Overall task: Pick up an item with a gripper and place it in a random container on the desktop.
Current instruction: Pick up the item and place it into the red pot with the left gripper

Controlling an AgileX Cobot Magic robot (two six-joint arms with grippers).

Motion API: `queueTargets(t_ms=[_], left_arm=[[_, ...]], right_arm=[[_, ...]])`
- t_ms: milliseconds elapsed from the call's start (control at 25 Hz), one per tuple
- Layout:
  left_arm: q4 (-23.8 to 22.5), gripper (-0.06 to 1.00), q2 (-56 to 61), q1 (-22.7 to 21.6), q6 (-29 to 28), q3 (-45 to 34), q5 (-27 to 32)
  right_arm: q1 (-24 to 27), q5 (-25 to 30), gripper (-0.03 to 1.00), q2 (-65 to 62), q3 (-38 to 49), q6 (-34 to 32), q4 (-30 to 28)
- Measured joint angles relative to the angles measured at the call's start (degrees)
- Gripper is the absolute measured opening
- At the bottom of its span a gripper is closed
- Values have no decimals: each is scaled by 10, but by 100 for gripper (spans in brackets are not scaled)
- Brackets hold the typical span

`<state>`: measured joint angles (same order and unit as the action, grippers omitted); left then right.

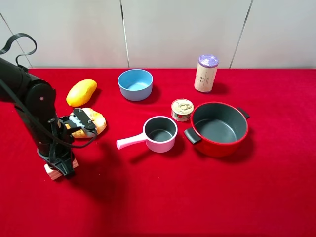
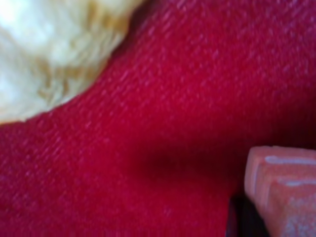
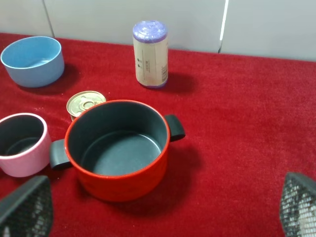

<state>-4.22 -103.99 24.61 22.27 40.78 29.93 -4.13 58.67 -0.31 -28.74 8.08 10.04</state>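
My left gripper [image 1: 64, 167] is down at the lower left of the high view, directly over the small pink-and-white block [image 1: 51, 171]. The block lies on the counter [image 1: 197, 197], and only a part of it shows beside the gripper. I cannot tell how far the jaws stand apart. The arm hides them from above, and my left wrist camera gives only a blurred corner of the block [image 2: 284, 190] with a dark edge beside it. My right gripper [image 3: 162, 210] is wide open and holds nothing; its meshed fingertips [image 3: 24, 210] sit in the two lower corners of the right wrist view.

I judge that this is the grasping step, because the block is not yet lifted. The next move calls for a firm hold on the block and then a clean lift. After that comes a long carry to the red pot [image 1: 217, 147], which stands empty at the centre right, well apart from the block. The bun [image 1: 96, 121] lies just above my left gripper in the frame, and the pink saucepan [image 1: 163, 144] stands between block and pot, so I think the carry should pass high over them.

The counter is covered with bright red cloth. In its upper part are a mango [image 1: 81, 92], a blue bowl [image 1: 135, 91], a tin can [image 1: 182, 109] and a purple-lidded tube [image 1: 206, 73]. Behind is a pale panelled wall [image 1: 182, 29].
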Motion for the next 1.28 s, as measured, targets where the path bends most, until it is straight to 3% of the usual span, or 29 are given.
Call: queueTargets(t_ms=[440, 800, 1280], left_arm=[[6, 25, 0, 1, -3, 103, 161], [6, 25, -1, 31, -57, 249, 303], [6, 25, -7, 93, -78, 423, 361]], right_arm=[[0, 0, 69, 0, 0, 0, 0], [0, 0, 69, 0, 0, 0, 0], [0, 0, 69, 0, 0, 0, 0]])
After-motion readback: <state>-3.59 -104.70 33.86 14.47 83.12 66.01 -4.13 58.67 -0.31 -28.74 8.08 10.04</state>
